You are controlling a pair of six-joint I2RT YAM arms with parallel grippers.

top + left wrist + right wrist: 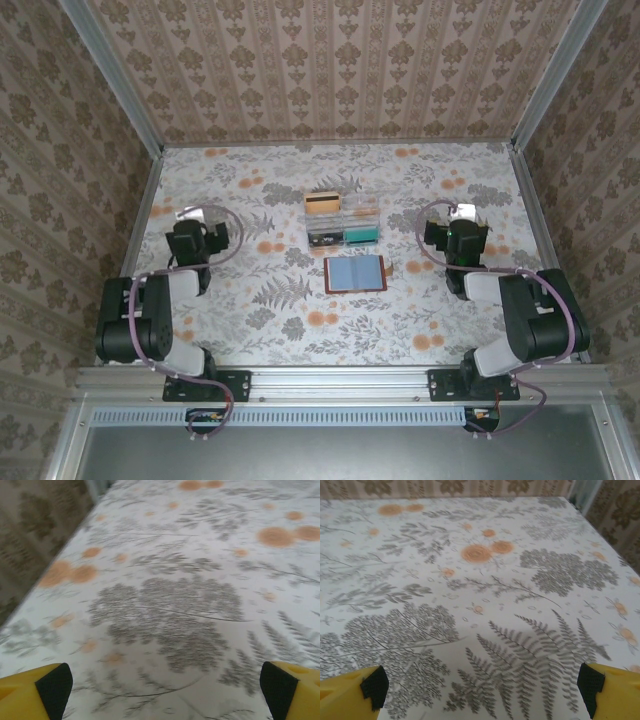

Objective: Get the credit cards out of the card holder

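I read no text, label, brand, number or sign in my views. The open card holder presents a plain blue-grey face. Any markings on the contents of the clear box are too small to resolve. The worktop print is leaves and flowers.

- worktop: printed with ferns and orange flowers, enclosed left, right and rear by patterned wallpaper panels.
- card holder: one, mid-worktop, lying open and flat, blue-grey lining up, reddish-brown border showing.
- clear compartment box: one, just behind the card holder; tan piece at rear left, teal piece at front right.
- left claw: left of the box, well apart.
- right claw: right of the box, well apart.
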